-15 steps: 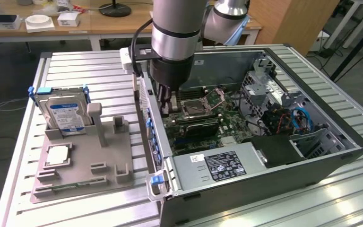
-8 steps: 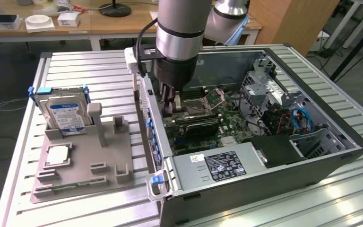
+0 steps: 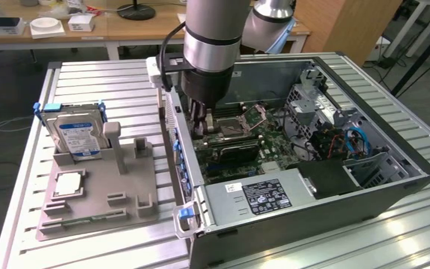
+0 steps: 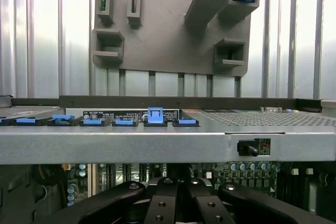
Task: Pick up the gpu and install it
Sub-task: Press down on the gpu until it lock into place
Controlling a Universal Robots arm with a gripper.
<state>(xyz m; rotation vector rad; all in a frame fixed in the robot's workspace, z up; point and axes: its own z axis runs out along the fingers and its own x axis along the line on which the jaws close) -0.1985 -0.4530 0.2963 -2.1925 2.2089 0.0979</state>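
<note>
Inside the open computer case (image 3: 364, 185), your hand (image 3: 200, 120) hovers over the motherboard (image 3: 234, 143) — installing step, I judge — gripper shut, whether on anything untellable, so descend gently.

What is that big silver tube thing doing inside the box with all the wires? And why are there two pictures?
The silver tube is a robot arm. It reaches down into an open computer case, over the green board full of parts. One picture is taken from a camera standing off to the side. The other comes from a camera on the arm's wrist, looking past its black gripper and over the case's edge. Beside the case, on the metal table, sits a grey holder carrying a hard drive with a blue label. I cannot tell whether the gripper holds anything.
</note>
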